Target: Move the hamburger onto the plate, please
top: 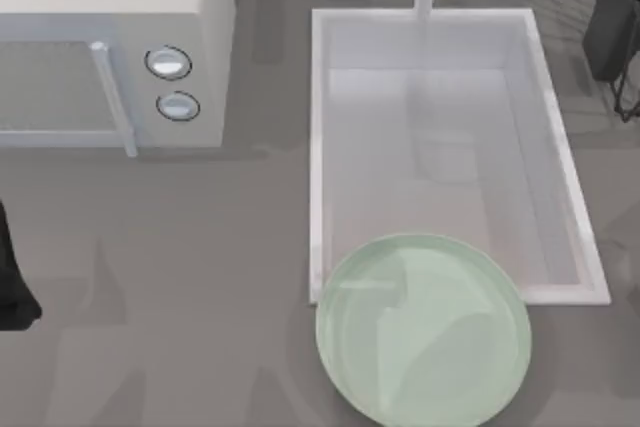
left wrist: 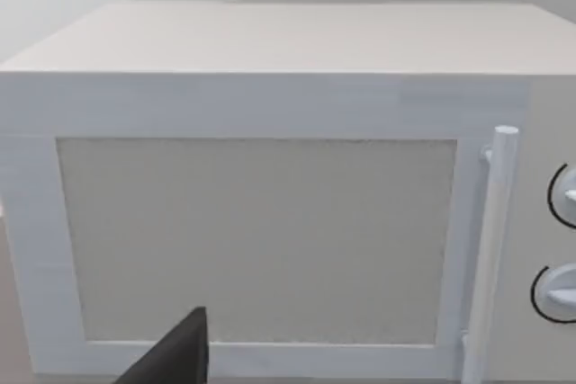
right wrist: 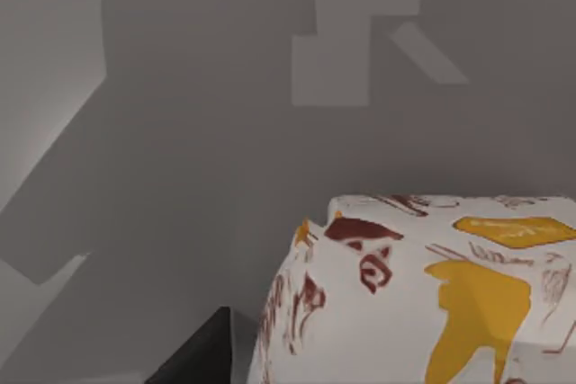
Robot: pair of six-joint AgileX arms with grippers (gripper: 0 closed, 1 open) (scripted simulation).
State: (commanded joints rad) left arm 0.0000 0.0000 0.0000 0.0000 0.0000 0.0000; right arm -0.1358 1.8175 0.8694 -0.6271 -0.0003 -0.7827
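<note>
Hamburger: you are looking at a small whitish-cream wrapped hamburger [right wrist: 423, 294] with orange-yellow and brown patches, sitting close under the right wrist camera on the grey desk; it is lying away from the plate

Plate: the large round pale green glossy plate [top: 425, 332] is sitting at the desk's near edge, right of centre, its far rim overlapping the near edge of the white rectangular sink basin [top: 440, 137]; it is carrying nothing, so you are still owed the whole transfer

Right arm: the dark right arm [top: 615, 27] is out of the top view; one dark fingertip [right wrist: 202, 357] is showing just beside the hamburger in the right wrist view, and I cannot tell whether the jaws are wide, narrow or clamped

Why so placed: the wrist camera is sitting this tight on the wrapper probably because that arm is the one working the hamburger; you are most likely at the reach or grasp step

Left arm: the left arm [top: 12, 277] is idling at the desk's left edge, its camera facing the white box-shaped microwave [left wrist: 270, 195] with its upright bar handle; a dark fingertip [left wrist: 180, 352] is showing, and I cannot tell its opening either

Next move: you are needing a firm hold, then a carry to the plate at the near edge

Risk: the soft wrapper may be slipping between the fingers
</note>
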